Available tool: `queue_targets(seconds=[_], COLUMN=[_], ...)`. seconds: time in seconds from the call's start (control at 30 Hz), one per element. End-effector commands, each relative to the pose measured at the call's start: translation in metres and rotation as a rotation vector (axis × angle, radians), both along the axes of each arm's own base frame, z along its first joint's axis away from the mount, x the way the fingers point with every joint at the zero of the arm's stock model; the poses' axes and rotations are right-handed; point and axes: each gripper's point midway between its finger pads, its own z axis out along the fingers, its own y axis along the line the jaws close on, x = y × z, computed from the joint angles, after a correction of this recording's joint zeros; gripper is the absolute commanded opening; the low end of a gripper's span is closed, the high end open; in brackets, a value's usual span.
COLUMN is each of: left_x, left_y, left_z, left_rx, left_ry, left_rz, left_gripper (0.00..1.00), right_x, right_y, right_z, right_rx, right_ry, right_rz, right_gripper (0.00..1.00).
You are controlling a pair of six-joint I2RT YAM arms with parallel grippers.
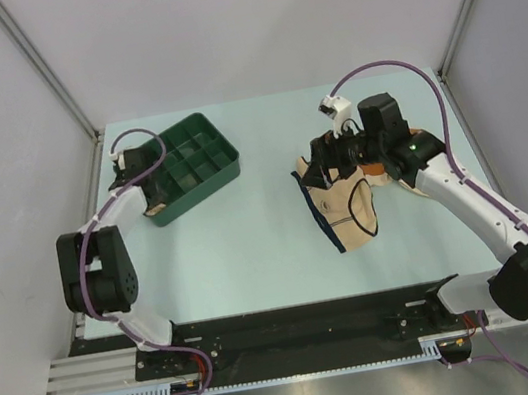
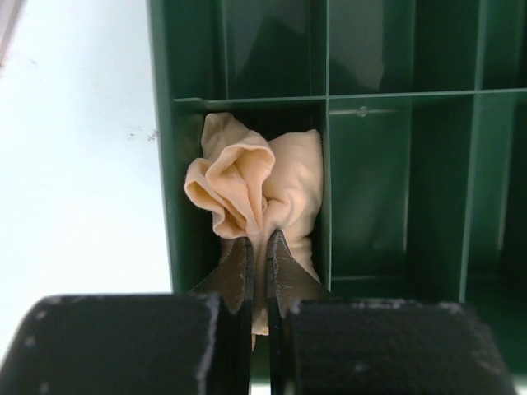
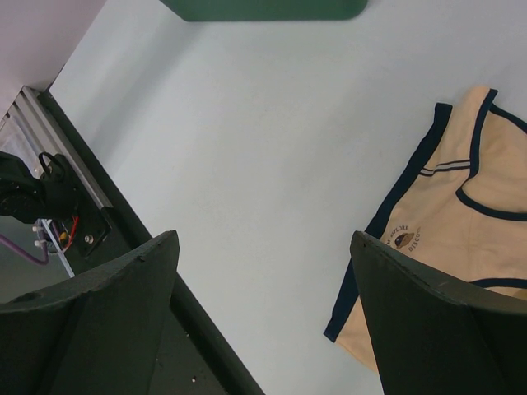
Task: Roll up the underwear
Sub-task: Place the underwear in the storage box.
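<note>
On the pale table (image 1: 254, 260) the dark green tray (image 1: 205, 193) stands at the far left, and the left arm reaches over its left end. The left gripper (image 2: 259, 247) is clenched: its two dark fingers (image 2: 237, 267) stand almost together, with only a thin slit between them. Their tips lie against the pale peach underwear (image 2: 247, 181). This garment sits bunched, in loose folds, inside one compartment at the edge of the tray, and it fills nearly the whole width of it. I cannot tell if a fold of the cloth is caught between the fingertips or if they only press on it. The compartments beside it look dark and hold nothing that I can see. On the right side of the table the cream underwear with black trim (image 1: 348, 212) lies spread flat, well apart from the tray. The right gripper (image 3: 263, 237) hangs above the table by the left edge of this garment with its fingers spread wide, and it holds nothing. The cloth has a small printed mark near its dark border. A little of the rust-orange underwear (image 1: 377, 170) shows just beside the cream one, mostly hidden under the right arm.
</note>
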Motion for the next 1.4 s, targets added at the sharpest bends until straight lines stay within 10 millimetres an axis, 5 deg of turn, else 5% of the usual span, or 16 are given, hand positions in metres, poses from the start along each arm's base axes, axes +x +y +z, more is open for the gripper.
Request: queue_targets(seconds=[0.0,0.3,0.43,0.5,0.53,0.63,0.83,1.03,1.23,1.33,1.37], left_x=[0.005,0.008,0.010,0.012,0.012,0.019,0.031,0.038,0.021,0.002,-0.007], left_y=[0.009,0.005,0.004,0.006,0.006,0.007,0.007,-0.007,-0.083,-0.131,-0.142], left_z=[-0.010,-0.044,-0.037,-0.022,-0.015,0.010,0.064,0.130,0.182,0.181,0.166], left_rx=[-0.005,-0.046,-0.060,-0.049,-0.048,-0.040,-0.029,-0.021,-0.076,-0.131,-0.151], left_ry=[0.067,0.176,0.162,0.138,0.130,0.079,-0.020,-0.174,-0.322,-0.364,-0.339], left_rz=[-0.022,-0.050,-0.037,-0.031,-0.029,-0.034,-0.066,-0.148,-0.339,-0.448,-0.470], left_gripper=[0.00,0.00,0.01,0.12,0.30,0.58,0.80,0.85,0.85,0.85,0.85], right_x=[-0.001,0.000,-0.001,-0.002,-0.002,-0.003,-0.002,0.003,0.010,0.005,0.004], right_y=[-0.005,-0.005,-0.005,-0.006,-0.006,-0.005,-0.006,-0.008,-0.014,-0.016,-0.016], right_z=[0.015,0.013,0.014,0.014,0.013,0.012,0.007,-0.022,-0.100,-0.135,-0.143], right_rx=[0.018,0.018,0.020,0.018,0.016,0.016,0.010,-0.051,-0.255,-0.288,-0.300], right_ry=[-0.045,-0.046,-0.048,-0.047,-0.046,-0.041,-0.025,0.055,0.215,0.310,0.325], right_rz=[-0.021,-0.022,-0.019,-0.016,-0.018,-0.014,-0.021,-0.068,-0.195,-0.226,-0.231], right_gripper=[0.89,0.89,0.89,0.90,0.90,0.90,0.90,0.89,0.88,0.87,0.87])
